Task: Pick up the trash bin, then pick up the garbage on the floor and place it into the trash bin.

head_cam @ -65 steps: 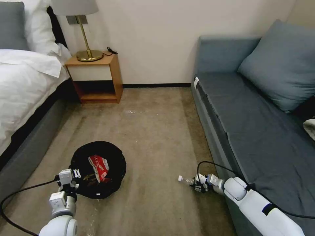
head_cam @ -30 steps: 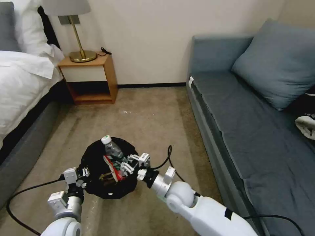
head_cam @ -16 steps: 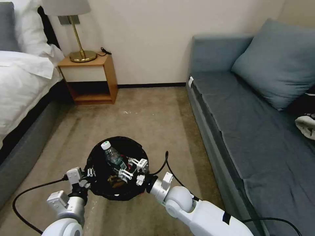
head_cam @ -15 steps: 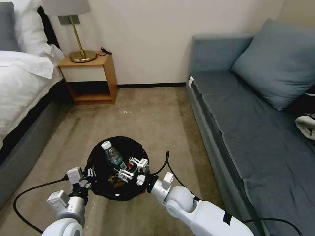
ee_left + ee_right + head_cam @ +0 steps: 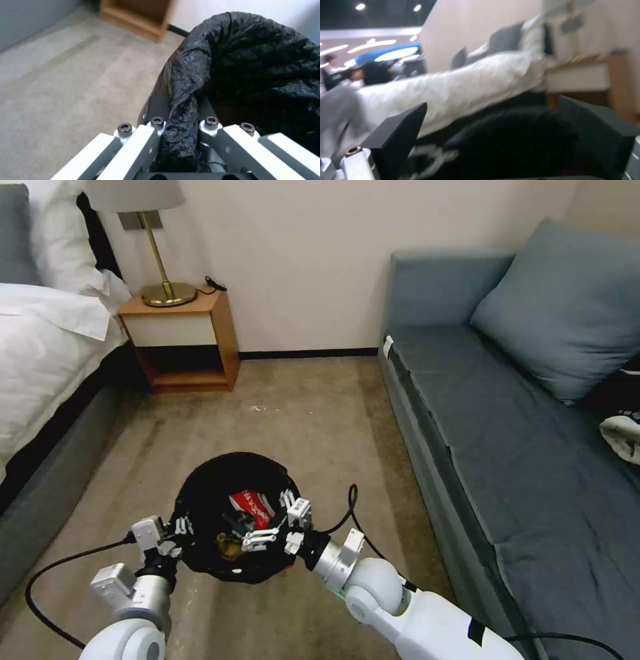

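Note:
The trash bin [image 5: 200,490], lined with a crinkly black bag, hangs low over the carpet in front of me. My left gripper [image 5: 172,529] is shut on its near-left rim; the left wrist view shows the fingers [image 5: 151,132] clamped on a fold of the bag [image 5: 260,62]. Inside lie garbage pieces: a red snack packet [image 5: 252,507], the clear bottle and a tan crumpled piece [image 5: 227,545]. My right gripper [image 5: 277,523] hovers open over the bin's right side with nothing in it. In the blurred right wrist view its dark pads [image 5: 398,132] stand wide apart above the black bin [image 5: 520,142].
A bed [image 5: 47,347] runs along the left and a grey sofa [image 5: 520,413] along the right. A wooden nightstand [image 5: 183,340] with a brass lamp [image 5: 160,290] stands at the far wall. Open carpet [image 5: 300,413] lies between them.
The clear bottle that my right gripper held over the bin has dropped into it, uncovering the red packet. My right gripper let go and drew back slightly to the right. The bin shifted a little.

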You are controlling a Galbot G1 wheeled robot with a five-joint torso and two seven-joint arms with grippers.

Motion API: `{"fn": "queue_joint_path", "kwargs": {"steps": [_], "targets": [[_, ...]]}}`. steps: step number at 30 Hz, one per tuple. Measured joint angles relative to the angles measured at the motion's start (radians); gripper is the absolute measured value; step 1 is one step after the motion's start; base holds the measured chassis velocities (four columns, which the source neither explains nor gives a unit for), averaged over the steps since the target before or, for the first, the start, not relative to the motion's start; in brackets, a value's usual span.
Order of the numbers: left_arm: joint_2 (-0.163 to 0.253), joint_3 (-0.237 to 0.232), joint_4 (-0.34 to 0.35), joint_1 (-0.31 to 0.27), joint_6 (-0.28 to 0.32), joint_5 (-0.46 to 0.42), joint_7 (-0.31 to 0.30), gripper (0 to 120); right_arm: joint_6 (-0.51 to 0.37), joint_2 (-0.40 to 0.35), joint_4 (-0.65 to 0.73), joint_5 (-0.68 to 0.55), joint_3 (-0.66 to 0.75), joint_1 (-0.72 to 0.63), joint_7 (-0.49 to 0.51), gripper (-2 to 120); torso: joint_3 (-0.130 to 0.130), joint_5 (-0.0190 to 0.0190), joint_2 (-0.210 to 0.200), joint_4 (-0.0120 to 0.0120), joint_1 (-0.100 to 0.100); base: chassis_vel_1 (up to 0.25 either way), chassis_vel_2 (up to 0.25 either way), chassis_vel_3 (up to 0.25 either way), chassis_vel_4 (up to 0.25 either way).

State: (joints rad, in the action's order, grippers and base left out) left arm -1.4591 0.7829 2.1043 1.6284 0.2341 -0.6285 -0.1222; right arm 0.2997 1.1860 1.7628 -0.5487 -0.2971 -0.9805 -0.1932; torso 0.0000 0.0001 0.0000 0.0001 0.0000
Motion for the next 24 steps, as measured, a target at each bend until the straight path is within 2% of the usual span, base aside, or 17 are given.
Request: {"fn": "queue_joint_path", "kwargs": {"steps": [3, 5, 6, 7, 9, 10, 12, 18, 19, 24], "targets": [[0.01, 0.019, -0.051, -0.035, -0.005, -0.103, -0.074, 7, 0.012, -0.007, 0.066, 0.079, 0.088, -0.045, 0.116, 100, 0.0, -0.0001, 0.0, 0.0, 0.0, 0.0, 0.0, 0.0, 0.0], [0.01, 0.019, -0.051, -0.035, -0.005, -0.103, -0.074, 7, 0.012, -0.007, 0.066, 0.079, 0.088, -0.045, 0.116, 100, 0.0, -0.0001, 0.0, 0.0, 0.0, 0.0, 0.0, 0.0, 0.0], [0.017, 0.031, -0.092, -0.06, -0.009, -0.162, -0.115, 7, 0.01, -0.007, 0.114, 0.177, 0.174, -0.094, 0.206, 100, 0.0, -0.0001, 0.0, 0.0001, 0.0, 0.0, 0.0, 0.0, 0.0], [0.021, 0.037, -0.11, -0.07, -0.01, -0.188, -0.132, 7, 0.008, -0.002, 0.138, 0.213, 0.22, -0.119, 0.233, 100, 0.0, -0.0001, 0.0, -0.0002, 0.0, 0.0, 0.0, 0.0, 0.0], [0.029, 0.048, -0.143, -0.094, -0.004, -0.257, -0.174, 7, 0.009, 0.018, 0.183, 0.252, 0.314, -0.184, 0.258, 100, 0.0, -0.0001, 0.0, -0.0002, 0.0, 0.0, 0.0, 0.0, 0.0], [0.029, 0.048, -0.143, -0.094, -0.004, -0.257, -0.174, 7, 0.009, 0.018, 0.183, 0.252, 0.314, -0.184, 0.258, 100, 0.0, -0.0001, 0.0, -0.0002, 0.0, 0.0, 0.0, 0.0, 0.0], [0.031, 0.063, -0.183, -0.125, 0.019, -0.355, -0.236, 7, 0.018, 0.028, 0.232, 0.261, 0.392, -0.269, 0.285, 100, 0.0, -0.0001, 0.0, -0.0002, 0.0, 0.0, 0.0, 0.0, 0.0], [0.032, 0.095, -0.243, -0.16, 0.031, -0.418, -0.288, 7, 0.039, 0.01, 0.277, 0.284, 0.456, -0.375, 0.3, 100, 0.0, -0.0001, 0.0, -0.0002, 0.0, 0.0, 0.0, 0.0, 0.0], [0.036, 0.105, -0.256, -0.166, 0.035, -0.427, -0.293, 15, 0.046, 0.011, 0.292, 0.294, 0.473, -0.404, 0.3, 100, 0.0, 0.0001, 0.0, -0.0001, 0.0, 0.0, 0.0, 0.0, 0.0], [0.038, 0.107, -0.268, -0.167, 0.032, -0.42, -0.295, 26, 0.045, 0.024, 0.316, 0.297, 0.486, -0.433, 0.312, 100, 0.0, 0.0, 0.0, 0.0, 0.0, 0.0, 0.0, 0.0, 0.0]]}}
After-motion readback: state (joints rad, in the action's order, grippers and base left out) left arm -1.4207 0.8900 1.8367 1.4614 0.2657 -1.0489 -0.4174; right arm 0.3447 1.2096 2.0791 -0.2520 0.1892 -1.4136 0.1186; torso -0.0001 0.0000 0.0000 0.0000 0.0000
